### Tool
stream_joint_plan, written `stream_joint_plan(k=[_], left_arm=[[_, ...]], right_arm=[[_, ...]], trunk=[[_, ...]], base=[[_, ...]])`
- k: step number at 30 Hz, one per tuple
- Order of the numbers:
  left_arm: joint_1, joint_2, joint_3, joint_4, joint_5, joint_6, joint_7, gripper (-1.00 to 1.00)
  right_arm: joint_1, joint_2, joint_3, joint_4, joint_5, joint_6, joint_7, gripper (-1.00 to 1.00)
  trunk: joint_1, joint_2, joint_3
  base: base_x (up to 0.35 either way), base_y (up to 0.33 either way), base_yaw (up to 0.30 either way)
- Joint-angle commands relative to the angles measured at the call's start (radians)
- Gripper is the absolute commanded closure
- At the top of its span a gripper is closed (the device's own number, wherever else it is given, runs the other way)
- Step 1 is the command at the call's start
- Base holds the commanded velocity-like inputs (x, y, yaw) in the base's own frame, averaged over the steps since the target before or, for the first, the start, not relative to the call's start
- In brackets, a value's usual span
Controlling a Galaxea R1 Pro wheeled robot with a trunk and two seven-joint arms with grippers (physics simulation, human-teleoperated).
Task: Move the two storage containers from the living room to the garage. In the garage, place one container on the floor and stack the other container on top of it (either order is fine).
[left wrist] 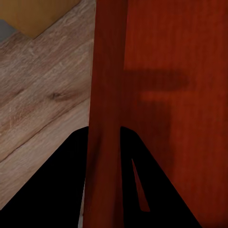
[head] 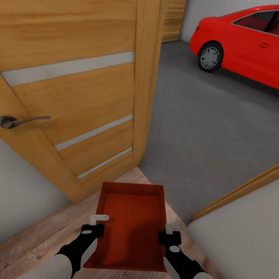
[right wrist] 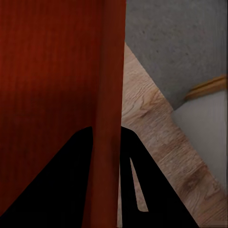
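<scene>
Doorway stage, one bin in transit. Working left to right:

Door: orange-brown wood with pale stripes and a metal handle, swung open at our left. We are judging that the bin's left wall needs to keep off its edge as we are rolling through.

Left gripper: we are clenching it on the bin's left wall; in the left wrist view the wall is running up between the two dark fingers.

Bin: we are carrying it level between both arms, over the wood-plank strip at the threshold, just short of the grey concrete floor. It is red-orange, rectangular, with low straight walls and a flat bottom, and it is sitting empty. We are seeing a single bin.

Right gripper: we are clamping it on the bin's right wall, likewise straddled in the right wrist view.

Door frame: angled wooden edge at right; we are judging the gap narrow, so a straight, centred, slow advance with even grip on both walls is suiting best.

Car: red, parked well beyond, leaving floor for set-down.
</scene>
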Motion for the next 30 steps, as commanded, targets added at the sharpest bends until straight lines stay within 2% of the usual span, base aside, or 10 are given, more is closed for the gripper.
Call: stream_joint_plan(k=[1,8,13,30], left_arm=[[0.001,0.002,-0.004,-0.004,-0.019,0.008,0.014,1.0],[0.001,0.002,-0.004,-0.004,-0.019,0.008,0.014,1.0],[0.001,0.002,-0.004,-0.003,-0.019,0.01,0.014,1.0],[0.001,0.002,-0.004,-0.003,-0.023,0.009,0.013,1.0]], right_arm=[[-0.002,-0.001,-0.021,0.003,-0.016,-0.008,-0.02,1.0],[-0.002,-0.001,-0.021,0.003,-0.016,-0.008,-0.02,1.0],[-0.002,-0.001,-0.021,0.003,-0.016,-0.008,-0.02,1.0],[-0.002,-0.001,-0.021,0.003,-0.016,-0.008,-0.02,1.0]], trunk=[[0.0,-0.002,-0.001],[0.0,-0.002,-0.001],[0.0,-0.002,-0.001],[0.0,-0.002,-0.001]], base=[[0.0,0.0,-0.242],[0.0,0.0,-0.242],[0.033,0.04,-0.069],[0.177,0.229,-0.003]])
